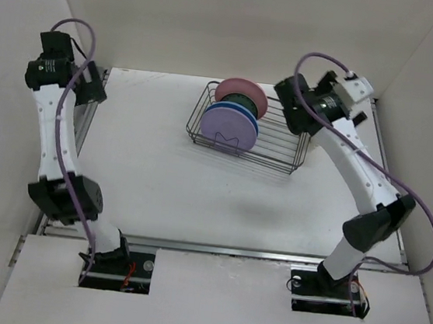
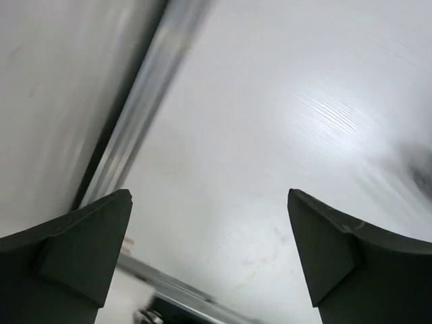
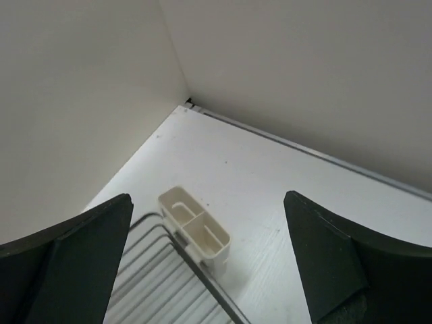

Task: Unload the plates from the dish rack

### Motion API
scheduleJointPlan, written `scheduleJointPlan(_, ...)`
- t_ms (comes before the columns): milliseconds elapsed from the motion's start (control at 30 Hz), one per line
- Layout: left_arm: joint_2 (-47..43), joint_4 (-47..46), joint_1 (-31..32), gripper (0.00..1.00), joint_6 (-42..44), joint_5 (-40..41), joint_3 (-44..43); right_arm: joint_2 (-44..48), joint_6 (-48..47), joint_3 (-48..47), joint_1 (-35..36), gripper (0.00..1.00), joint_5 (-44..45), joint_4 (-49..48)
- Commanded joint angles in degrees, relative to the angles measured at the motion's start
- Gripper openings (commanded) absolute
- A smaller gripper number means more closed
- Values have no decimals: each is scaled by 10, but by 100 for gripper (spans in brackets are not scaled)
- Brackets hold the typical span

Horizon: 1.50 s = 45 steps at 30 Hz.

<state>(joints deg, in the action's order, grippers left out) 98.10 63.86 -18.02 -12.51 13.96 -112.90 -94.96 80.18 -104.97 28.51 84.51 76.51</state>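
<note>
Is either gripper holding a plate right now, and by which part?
Nothing held. Left gripper and right gripper are open, empty; the plates stand in the dish rack.

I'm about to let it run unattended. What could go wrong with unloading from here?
The plates stand packed close in the dish rack, so grabbing one might knock or drag its neighbour. The open right gripper is over the cream cup, which it could bump when descending.

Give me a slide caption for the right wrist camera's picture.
Open right gripper hovering above the small cream utensil cup at one end of the dark wire dish rack.
</note>
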Motion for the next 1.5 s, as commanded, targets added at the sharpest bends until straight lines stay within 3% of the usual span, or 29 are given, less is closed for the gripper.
scheduleJointPlan(0, -120, -64, 96, 100, 328, -380, 31, -94, -306, -122, 65, 99, 47, 23)
scheduleJointPlan(33, -129, -75, 128, 100, 355, -272, 57, -109, -475, -142, 71, 99, -1, -126)
scheduleJointPlan(67, -136, -83, 154, 100, 368, -232, 70, -67, -669, -76, 66, 99, -313, -261)
scheduleJointPlan(100, -136, -83, 183, 100, 374, -203, 75, -31, -767, -33, 66, 99, -486, -317)
scheduleJointPlan(167, -136, -65, 189, 100, 362, -190, 75, 40, -745, 61, 66, 99, -603, -500)
scheduleJointPlan(200, -130, -52, 189, 100, 362, -201, 75, 83, -730, 104, 52, 92, -633, -530)
scheduleJointPlan(267, -125, -30, 189, 100, 357, -223, 92, 94, -725, 122, 51, 92, -681, -578)
scheduleJointPlan(333, -125, -23, 189, 100, 334, -234, 113, 68, -742, 102, 51, 92, -755, -562)
scheduleJointPlan(467, -130, -36, 189, 100, 308, -246, 156, 8, -789, 76, 51, 81, -855, -510)
scheduleJointPlan(667, -125, -55, 189, 100, 282, -239, 167, -43, -813, 76, 57, 65, -878, -510)
scheduleJointPlan(967, -109, -66, 189, 100, 260, -209, 173, -123, -832, 49, 57, 55, -807, -519)
scheduleJointPlan(1067, -103, -60, 189, 100, 254, -209, 173, -142, -844, 44, 57, 38, -793, -508)
scheduleJointPlan(1100, -103, -60, 189, 100, 254, -209, 173, -142, -850, 38, 57, 29, -785, -508)
scheduleJointPlan(1133, -98, -60, 189, 100, 248, -209, 173, -142, -850, 38, 62, 13, -779, -502)
scheduleJointPlan(1200, -98, -55, 189, 100, 248, -214, 173, -124, -867, 48, 69, 0, -756, -508)
scheduleJointPlan(1467, -104, -60, 189, 100, 243, -220, 178, -16, -913, 57, 115, 0, -597, -555)
